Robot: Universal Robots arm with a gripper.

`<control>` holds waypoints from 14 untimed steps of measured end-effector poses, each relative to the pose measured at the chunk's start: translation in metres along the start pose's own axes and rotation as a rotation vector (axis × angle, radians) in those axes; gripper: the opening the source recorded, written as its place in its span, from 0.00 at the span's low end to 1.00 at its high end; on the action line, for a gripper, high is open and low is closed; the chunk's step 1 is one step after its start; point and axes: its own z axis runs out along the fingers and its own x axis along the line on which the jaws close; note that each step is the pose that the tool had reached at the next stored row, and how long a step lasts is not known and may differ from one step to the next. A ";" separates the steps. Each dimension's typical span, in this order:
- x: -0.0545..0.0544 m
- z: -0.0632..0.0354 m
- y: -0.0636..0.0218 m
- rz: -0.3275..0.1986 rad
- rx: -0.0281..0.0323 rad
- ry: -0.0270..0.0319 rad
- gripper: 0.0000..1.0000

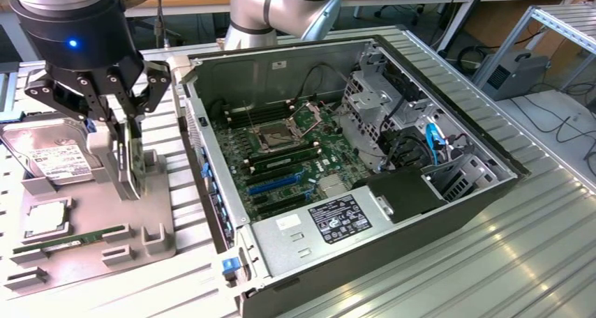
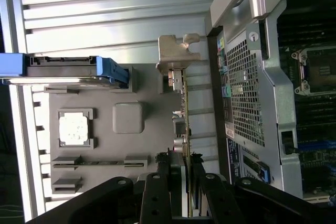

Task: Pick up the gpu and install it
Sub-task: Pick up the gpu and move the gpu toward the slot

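Observation:
The gpu (image 1: 133,170) is a thin black card standing on edge over the grey parts tray (image 1: 93,259) at the exterior view's left. In the wrist view the gpu (image 2: 184,119) appears edge-on, with its silvery end bracket (image 2: 176,56) at the far end. My gripper (image 1: 125,140) comes down from above, and its black fingers (image 2: 163,187) press on both faces of the card, so the gripper (image 2: 181,177) is shut on it. Whether the card's lower edge still touches the tray I cannot tell.
On the tray lie a silver hard drive (image 1: 51,157) with blue rails, a square processor (image 1: 47,219) and a green memory stick (image 1: 70,240). The open computer case (image 1: 419,199) lies to the exterior view's right, its motherboard (image 1: 279,157) with blue slots (image 1: 275,185) exposed.

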 end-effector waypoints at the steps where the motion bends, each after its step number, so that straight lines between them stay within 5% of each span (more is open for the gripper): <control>1: 0.000 -0.0004 0.0000 0.000 0.0001 0.0000 0.27; 14: 0.000 -0.0063 0.0004 0.000 0.0001 0.0001 0.27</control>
